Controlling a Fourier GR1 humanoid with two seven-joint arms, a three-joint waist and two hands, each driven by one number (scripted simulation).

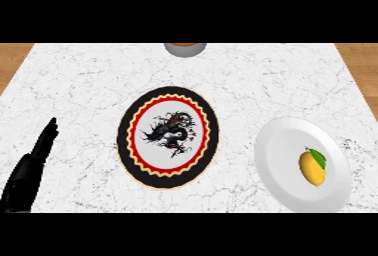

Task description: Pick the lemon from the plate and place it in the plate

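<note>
**A:** Illumination status?

**B:** Bright and even across the marble counter (88, 90). The left hand (29, 170) reads as near-solid black, with faint grey highlights along its fingers.

**A:** Shadows?

**B:** Soft only. Right of the hand, the dark-rimmed plate (167, 181) has thin shade along its near rim. Farther right, the white plate (284, 145) is the brightest surface, and the lemon (314, 170) darkens slightly on its underside.

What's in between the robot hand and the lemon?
In the head view, the black-rimmed plate with the dragon picture lies between the left robot hand and the lemon, which sits on the white plate. The rest is bare marble counter.
</note>
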